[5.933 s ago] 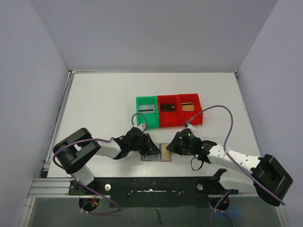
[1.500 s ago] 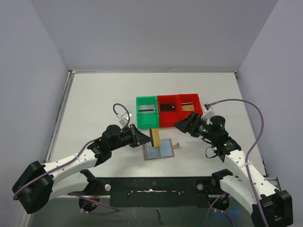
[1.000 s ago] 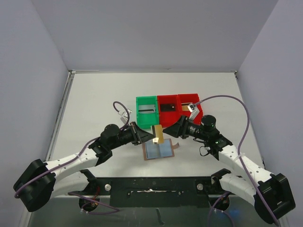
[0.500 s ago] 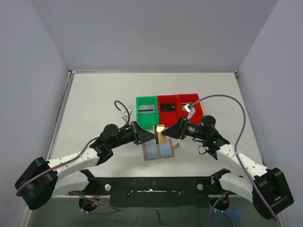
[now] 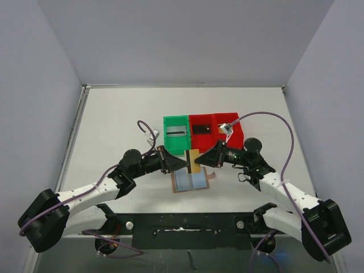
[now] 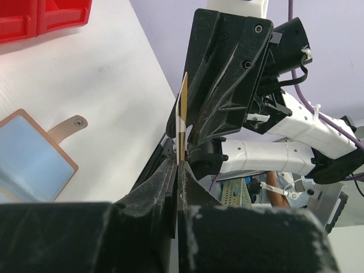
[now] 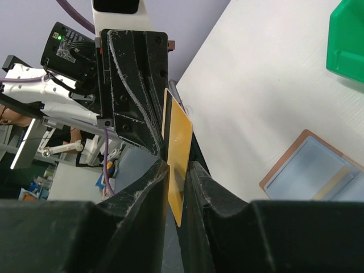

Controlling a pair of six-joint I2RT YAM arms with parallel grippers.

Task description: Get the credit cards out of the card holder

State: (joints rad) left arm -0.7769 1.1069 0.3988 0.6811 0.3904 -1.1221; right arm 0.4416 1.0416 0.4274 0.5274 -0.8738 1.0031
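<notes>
White surface (image 5: 114, 125) lay below. Gold card (image 5: 193, 160) sat clamped in left pincer (image 5: 184, 163); right pincer (image 5: 203, 162) narrow around it, grip unclear. Premature left release risked a drop.

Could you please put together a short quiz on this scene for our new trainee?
1. True or false: the card holder lies open.
2. What colour is the card that the left gripper holds? A gold, B black, C blue.
3. In one word: what colour is the leftmost bin?

Key: 1 true; 2 A; 3 green.
</notes>
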